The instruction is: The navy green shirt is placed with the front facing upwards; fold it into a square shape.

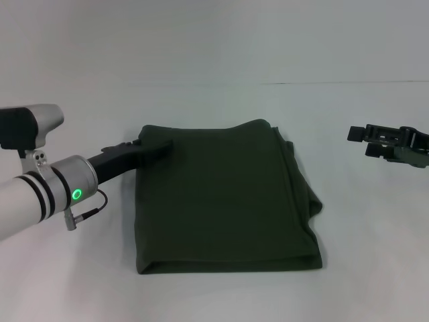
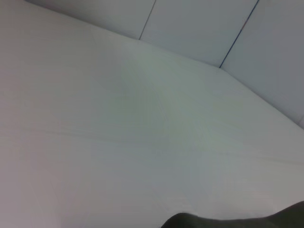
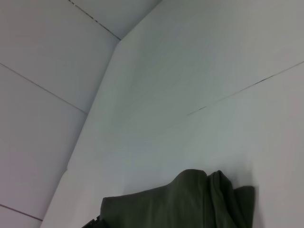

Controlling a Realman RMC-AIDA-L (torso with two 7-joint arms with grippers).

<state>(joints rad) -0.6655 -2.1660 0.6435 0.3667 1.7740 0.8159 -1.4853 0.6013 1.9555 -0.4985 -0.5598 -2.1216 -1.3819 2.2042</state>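
Now, the white desk under pale panelled walls carries the navy green shirt, folded square at centre. Left end effector is closing on its far-left corner; right end effector hovers apart, grip unclear.

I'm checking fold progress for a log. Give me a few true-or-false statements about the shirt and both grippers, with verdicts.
1. The navy green shirt lies folded into a compact, roughly square shape. True.
2. The left gripper is at the shirt's far left corner. True.
3. The right gripper is touching the shirt. False: it hovers apart, to the shirt's right.
4. The shirt's lettering faces up. False: only plain green fabric shows.
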